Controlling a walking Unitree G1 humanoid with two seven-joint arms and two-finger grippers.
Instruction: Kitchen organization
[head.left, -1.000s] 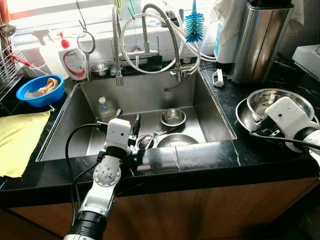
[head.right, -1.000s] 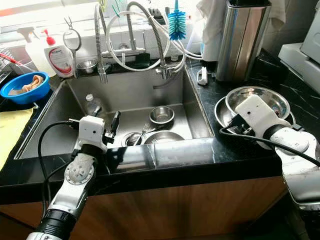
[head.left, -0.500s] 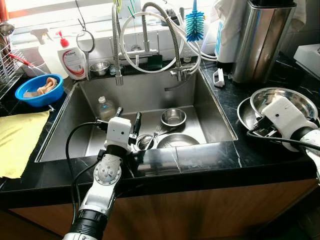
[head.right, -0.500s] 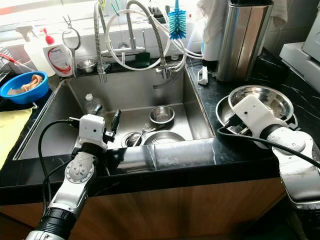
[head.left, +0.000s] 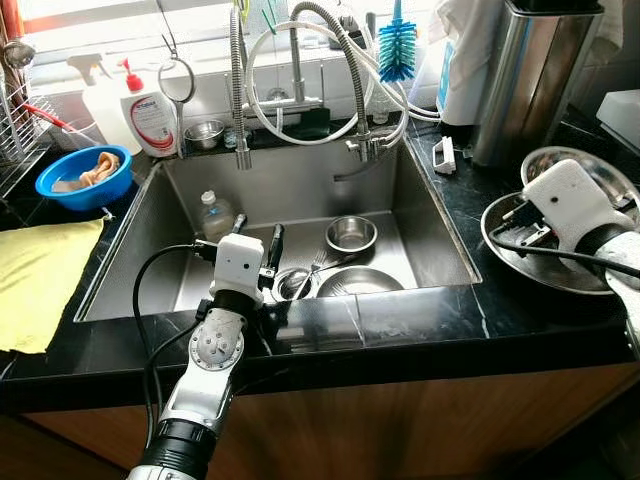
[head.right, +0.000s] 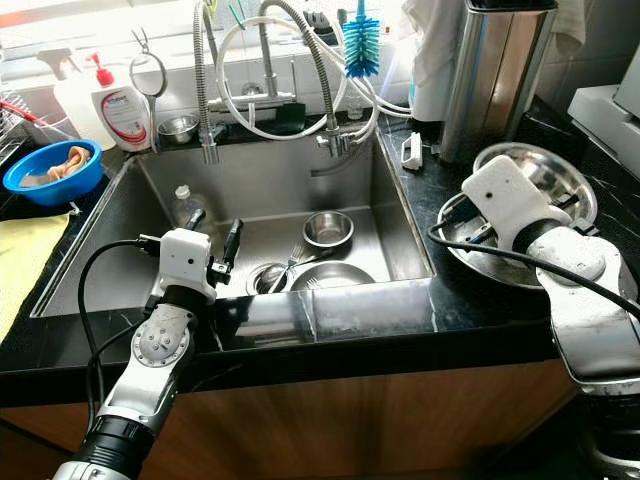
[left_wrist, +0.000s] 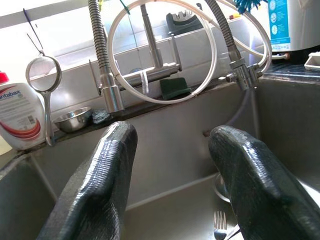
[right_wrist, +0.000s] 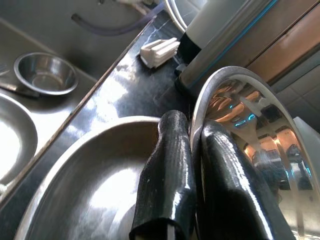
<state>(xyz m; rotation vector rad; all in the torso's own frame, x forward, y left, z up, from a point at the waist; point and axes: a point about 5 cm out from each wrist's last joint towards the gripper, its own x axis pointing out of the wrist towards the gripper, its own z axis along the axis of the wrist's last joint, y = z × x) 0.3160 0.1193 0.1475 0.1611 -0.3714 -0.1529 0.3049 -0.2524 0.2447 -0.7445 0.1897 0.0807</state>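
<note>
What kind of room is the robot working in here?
Most likely a home kitchen, at the washing-up area. A steel sink with a spring-neck tap holds a small steel bowl, a dish soap bottle stands behind it, and the counter is black stone.

The right gripper (right_wrist: 192, 150) now lifts the upper steel bowl (head.left: 600, 170), tilted, off the larger bowl (head.left: 530, 262) at the frame's right.
</note>
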